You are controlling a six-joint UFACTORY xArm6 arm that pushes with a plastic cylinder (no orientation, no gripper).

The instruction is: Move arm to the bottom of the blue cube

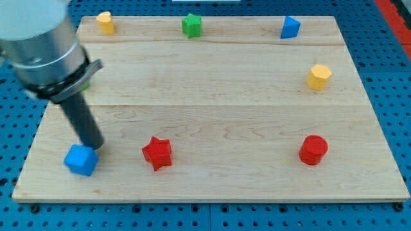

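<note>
The blue cube [81, 160] lies near the board's bottom left corner. My tip [94, 146] is at the lower end of the dark rod, touching or just off the cube's upper right corner, on the side toward the view's top. The rod rises up and left to the arm's grey body at the view's top left.
A red star [157, 153] lies right of the cube and a red cylinder [313, 149] at the lower right. A yellow hexagon [318, 77], a blue block [289, 27], a green star [191, 25] and a yellow block [105, 22] lie along the right side and top. A green block [85, 84] peeks out behind the arm. The wooden board [212, 186] sits on a blue pegboard.
</note>
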